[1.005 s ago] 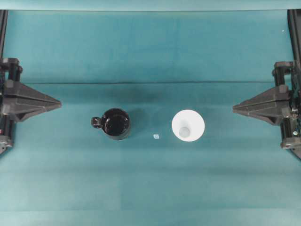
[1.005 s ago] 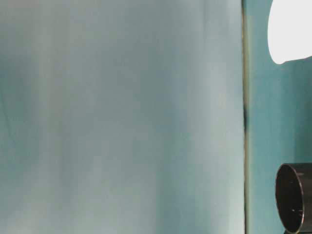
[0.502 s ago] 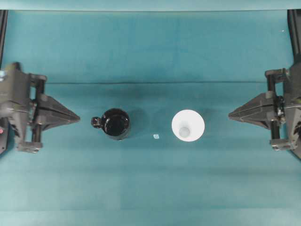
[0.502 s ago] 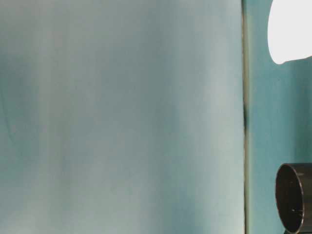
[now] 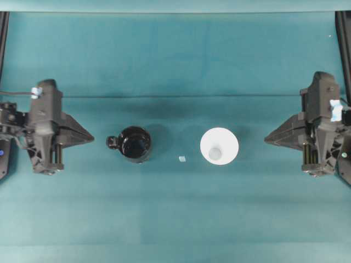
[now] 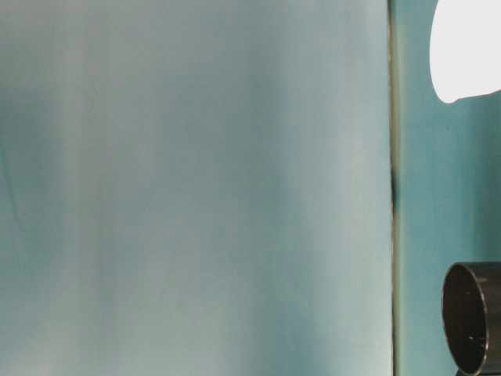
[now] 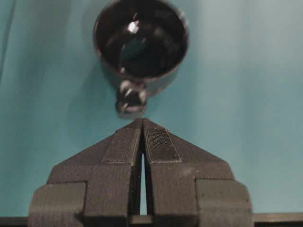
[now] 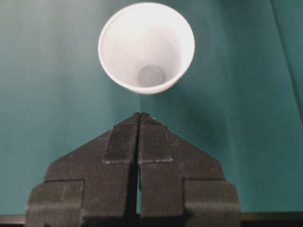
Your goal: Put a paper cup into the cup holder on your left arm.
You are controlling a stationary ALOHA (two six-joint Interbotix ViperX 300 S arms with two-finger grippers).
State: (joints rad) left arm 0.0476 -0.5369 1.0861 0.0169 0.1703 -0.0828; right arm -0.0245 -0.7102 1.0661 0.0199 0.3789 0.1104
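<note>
The white paper cup [image 5: 219, 146] stands upright right of the table's middle; in the right wrist view the paper cup [image 8: 146, 46] sits just beyond my shut, empty right gripper [image 8: 140, 115]. The glossy black cup holder [image 5: 135, 143] stands left of the middle, its handle [image 5: 112, 142] pointing left. In the left wrist view the cup holder [image 7: 140, 40] lies ahead of my shut, empty left gripper [image 7: 142, 121], close to the handle [image 7: 131, 100]. Overhead, the left gripper [image 5: 91, 139] points right toward the handle and the right gripper [image 5: 266, 138] points left at the cup. The table-level view shows only the cup holder's rim [image 6: 470, 317] and a white edge of the paper cup [image 6: 463, 48].
A small pale scrap [image 5: 182, 159] lies on the teal cloth [image 5: 175, 213] between the two cups. A fold line [image 5: 175, 96] crosses the cloth behind them. Black frame posts stand at the far left [image 5: 3, 33] and far right [image 5: 344, 33] edges.
Both arms have come inward from the table's sides and tipped downward. The left gripper's tip now sits nearer the cup holder's handle. The cups have not moved.
</note>
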